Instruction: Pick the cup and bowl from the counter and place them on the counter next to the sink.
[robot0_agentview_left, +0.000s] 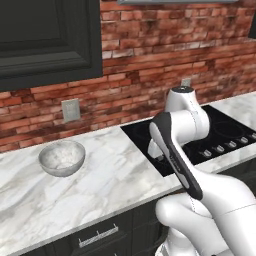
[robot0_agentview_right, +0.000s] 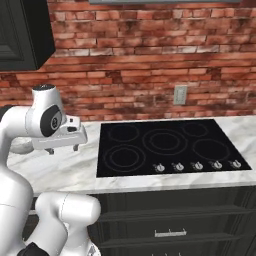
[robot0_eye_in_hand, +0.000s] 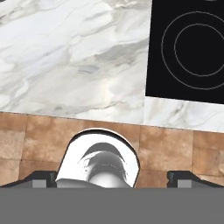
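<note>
Overhead in the upper left of the left base view hangs a dark wall cabinet (robot0_agentview_left: 47, 37), and below it a red brick wall (robot0_agentview_left: 150, 65) runs across the whole frame, carrying a grey outlet plate (robot0_agentview_left: 70, 110) at left of centre. Under that, in the lower left, the bowl (robot0_agentview_left: 62, 157) sits upright on the counter (robot0_agentview_left: 100, 185), pale and speckled inside, well apart from the black cooktop (robot0_agentview_left: 227, 132) at the right of the frame. The counter's white marble with grey veins stretches from the left edge to the cooktop, and dark drawers (robot0_agentview_left: 97, 235) with a metal handle lie beneath its front edge.

In the right base view the gripper (robot0_agentview_right: 62, 149) hangs at the left of the frame over the marble, just left of the cooktop, with a curved pale rim, probably the bowl, peeking out behind the arm. The cooktop fills the middle, with ring marks and a row of knobs (robot0_agentview_right: 197, 166) along its front.

In the hand view, marble covers the upper left, the cooktop the upper right, and a brown tiled floor (robot0_eye_in_hand: 26, 140) the lower band. The two finger tips (robot0_eye_in_hand: 43, 177) stand far apart at the bottom corners, nothing between them.
</note>
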